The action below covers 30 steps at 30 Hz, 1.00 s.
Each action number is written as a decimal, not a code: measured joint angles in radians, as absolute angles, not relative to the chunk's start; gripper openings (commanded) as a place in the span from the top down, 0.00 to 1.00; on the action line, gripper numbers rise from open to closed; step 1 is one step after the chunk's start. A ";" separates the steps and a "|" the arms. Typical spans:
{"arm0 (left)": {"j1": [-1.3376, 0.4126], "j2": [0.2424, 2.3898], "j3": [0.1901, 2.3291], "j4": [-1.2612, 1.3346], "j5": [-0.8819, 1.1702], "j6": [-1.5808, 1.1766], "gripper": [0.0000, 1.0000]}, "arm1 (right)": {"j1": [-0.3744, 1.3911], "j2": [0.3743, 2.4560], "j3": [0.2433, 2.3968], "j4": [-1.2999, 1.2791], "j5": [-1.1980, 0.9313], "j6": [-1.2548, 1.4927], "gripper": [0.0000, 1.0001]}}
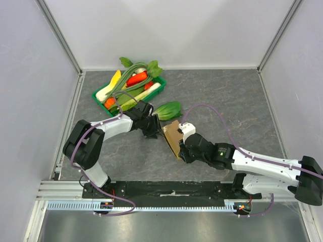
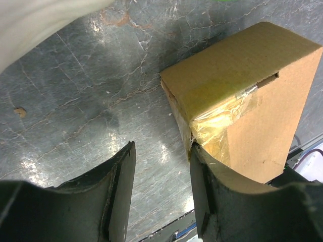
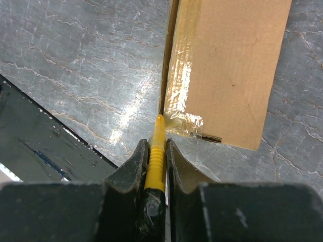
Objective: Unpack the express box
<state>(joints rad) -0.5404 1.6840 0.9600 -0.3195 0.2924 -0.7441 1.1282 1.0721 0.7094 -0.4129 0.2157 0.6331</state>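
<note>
The express box (image 1: 173, 137) is a small brown carton sealed with clear tape, lying on the grey table between my two arms. In the left wrist view the box (image 2: 242, 101) lies just beyond my open left gripper (image 2: 162, 151), whose right finger (image 2: 212, 176) touches its taped corner. My right gripper (image 3: 157, 151) is shut on a yellow knife (image 3: 156, 156). Its tip sits at the taped corner seam of the box (image 3: 227, 65). From above, the left gripper (image 1: 153, 129) is at the box's far end and the right gripper (image 1: 185, 149) at its near end.
A green tray (image 1: 97, 95) of vegetables stands at the back left. A bok choy (image 1: 168, 109) lies on the table just behind the box. The black base rail (image 1: 171, 189) runs along the near edge. Walls enclose the table on three sides.
</note>
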 measured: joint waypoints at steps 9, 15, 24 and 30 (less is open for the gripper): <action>-0.540 1.682 0.963 -0.308 0.297 -0.744 0.44 | 1.130 1.040 0.750 -0.481 0.300 0.654 1.00; -0.522 1.654 0.970 -0.282 0.264 -0.740 0.45 | 1.137 1.037 0.893 -0.559 0.423 0.683 1.00; -0.517 1.537 0.945 -0.266 0.237 -0.731 0.35 | 1.126 1.072 0.939 -0.645 0.574 0.744 1.00; -0.517 1.435 0.910 -0.254 0.222 -0.732 0.39 | 0.994 1.193 0.943 -0.665 0.619 0.722 1.00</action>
<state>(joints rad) -0.5167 1.4349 0.9100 -0.2543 0.2222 -0.7319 0.9943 1.1931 0.9432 -0.6647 0.6189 0.7216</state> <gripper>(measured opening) 0.655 0.207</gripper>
